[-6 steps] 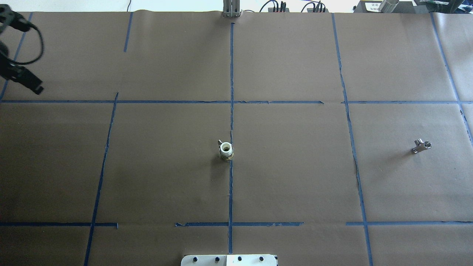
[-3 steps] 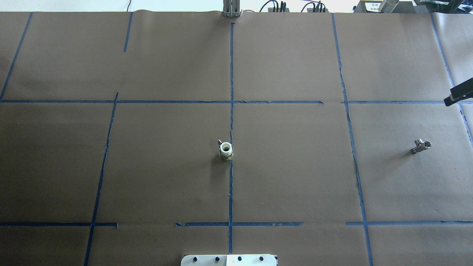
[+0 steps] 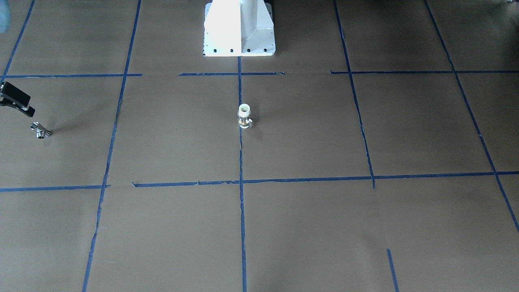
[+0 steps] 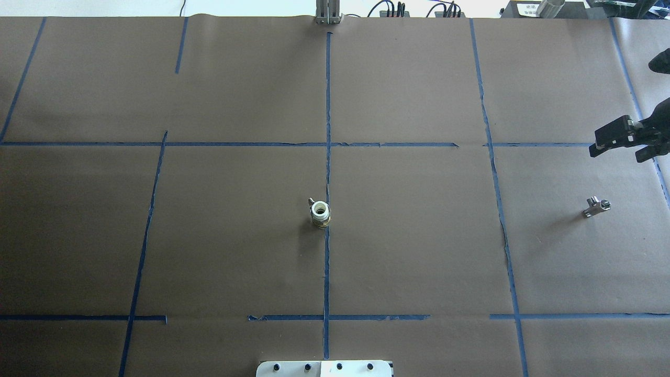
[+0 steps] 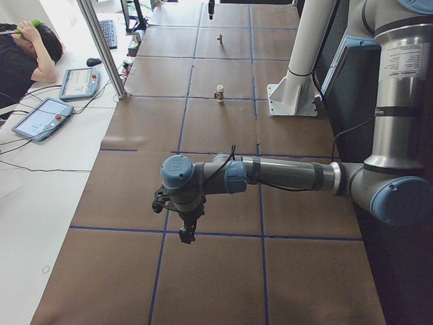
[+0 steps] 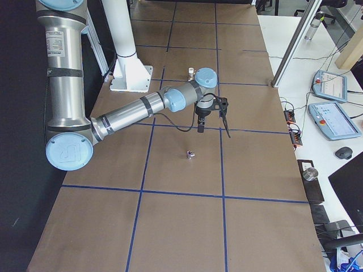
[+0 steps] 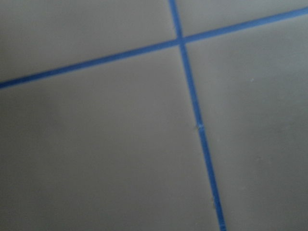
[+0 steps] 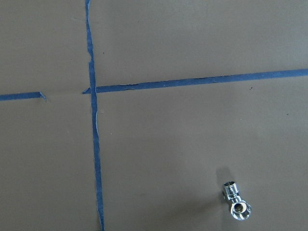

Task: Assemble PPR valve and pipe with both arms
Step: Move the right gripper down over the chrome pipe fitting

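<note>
The PPR valve (image 4: pixel 320 213) stands upright on the brown table's middle tape line; it also shows in the front view (image 3: pixel 244 116). The chrome T-shaped pipe (image 4: pixel 596 207) lies far to the right and shows in the right wrist view (image 8: pixel 237 202). My right gripper (image 4: pixel 615 154) hovers open and empty just beyond the pipe; its fingers (image 6: pixel 200 126) are spread apart. My left gripper (image 5: pixel 186 230) shows only in the exterior left view, high over the table's left end and far from both parts. I cannot tell whether it is open or shut.
The white pedestal base (image 3: pixel 239 28) stands at the robot's side of the table. Blue tape lines (image 4: pixel 328 144) cross the brown paper. A metal post (image 4: pixel 327 13) and cables are at the far edge. Operator tablets (image 6: pixel 332 88) lie beside the table.
The left gripper has left the overhead view at its left edge. The right gripper has come in from the right edge and moved further in, toward the pipe. Valve and pipe have not moved.
</note>
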Tool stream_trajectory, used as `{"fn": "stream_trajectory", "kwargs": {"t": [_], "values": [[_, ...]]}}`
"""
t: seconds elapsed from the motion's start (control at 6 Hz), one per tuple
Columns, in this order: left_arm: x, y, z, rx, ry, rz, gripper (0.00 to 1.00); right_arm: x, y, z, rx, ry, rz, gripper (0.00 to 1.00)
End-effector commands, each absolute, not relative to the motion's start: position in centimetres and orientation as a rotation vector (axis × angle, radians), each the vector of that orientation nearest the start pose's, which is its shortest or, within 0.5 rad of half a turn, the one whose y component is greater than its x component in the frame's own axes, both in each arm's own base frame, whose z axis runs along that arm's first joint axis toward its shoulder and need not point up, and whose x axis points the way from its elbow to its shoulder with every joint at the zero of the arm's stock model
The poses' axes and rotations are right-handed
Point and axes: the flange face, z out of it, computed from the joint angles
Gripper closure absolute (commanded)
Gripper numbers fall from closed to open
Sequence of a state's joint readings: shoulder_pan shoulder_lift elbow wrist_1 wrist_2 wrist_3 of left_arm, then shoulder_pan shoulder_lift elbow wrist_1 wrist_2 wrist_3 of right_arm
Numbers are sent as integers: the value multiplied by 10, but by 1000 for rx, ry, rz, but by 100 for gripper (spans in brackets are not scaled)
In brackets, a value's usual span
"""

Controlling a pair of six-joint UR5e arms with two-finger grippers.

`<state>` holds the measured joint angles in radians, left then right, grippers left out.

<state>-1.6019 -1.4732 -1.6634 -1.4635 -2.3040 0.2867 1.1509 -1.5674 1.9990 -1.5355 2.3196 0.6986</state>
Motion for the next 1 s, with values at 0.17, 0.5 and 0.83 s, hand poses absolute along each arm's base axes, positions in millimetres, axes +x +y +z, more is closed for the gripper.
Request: {"fn": "stream_trajectory", "kwargs": {"t": [0.17,0.5,0.83], "values": [[-79,-443,658,36,766,112,0,-130,-425,494,7,-822,69,0],[-77,-442,657,48,797,113,0,-134,-406,542,-44,-814,159,0],[-77,-443,655,53,797,115,0,-182,-436,552,-79,-774,201,1]]}}
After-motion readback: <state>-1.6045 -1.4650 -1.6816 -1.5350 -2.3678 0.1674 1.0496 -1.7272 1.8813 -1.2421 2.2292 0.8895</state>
